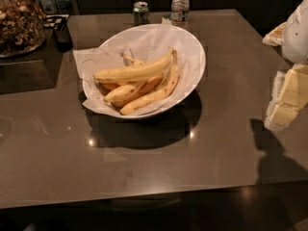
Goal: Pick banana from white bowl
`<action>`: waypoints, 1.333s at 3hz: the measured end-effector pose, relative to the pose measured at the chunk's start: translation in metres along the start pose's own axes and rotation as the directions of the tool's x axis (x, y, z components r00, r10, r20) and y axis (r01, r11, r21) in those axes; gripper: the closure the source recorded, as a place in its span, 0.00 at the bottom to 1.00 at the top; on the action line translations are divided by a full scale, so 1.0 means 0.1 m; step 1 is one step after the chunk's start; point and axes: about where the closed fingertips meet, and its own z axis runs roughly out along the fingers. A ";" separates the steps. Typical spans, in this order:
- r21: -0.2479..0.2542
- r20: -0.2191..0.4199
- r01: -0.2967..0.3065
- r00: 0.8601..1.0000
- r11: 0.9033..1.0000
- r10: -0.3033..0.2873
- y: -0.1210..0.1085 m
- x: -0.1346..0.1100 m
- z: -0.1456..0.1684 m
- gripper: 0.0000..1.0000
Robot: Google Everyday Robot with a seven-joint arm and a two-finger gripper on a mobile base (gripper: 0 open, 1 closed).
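1. Worktop (144,172): white bowl (196,57) sits mid-top, nearer far edge than near edge. Rim slants, low side toward near-left corner, so the fruit lies open to view
2. Bowl lined w/ crumpled paper (89,59), which spills over the rim on the left-edge side
3. Banana (132,72) = longest, pale one, on top of the pile; stem end toward far-right corner, other tip toward left edge. Topmost, so prob. free to lift w/o dragging the rest
4. Beneath/beside it: shorter bruised bananas (129,91) & a slim curved banana (161,90) hugging the rim on the right-edge side. Both touch the target, may shift when it goes
5. Gripper (288,97) hangs over the right edge, well apart from the bowl. It is fully open; none of the fruit is in it, so nothing picked yet
6. My read: reach not begun. Next move should cross toward the bowl & come down over the banana's mid-section, across its length
7. Far edge: can (141,12) & water bottle (180,6) behind the bowl, off the likely path. Far-left corner: jar of nuts (19,20)
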 end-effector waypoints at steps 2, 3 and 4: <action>-0.012 0.085 0.077 0.993 0.997 -0.076 -0.06 -0.33 -0.02 0.00; -0.033 0.183 0.272 0.948 0.962 -0.261 -0.08 -0.95 -0.05 0.00; -0.036 0.257 0.443 0.870 0.896 -0.420 -0.09 -1.54 -0.04 0.00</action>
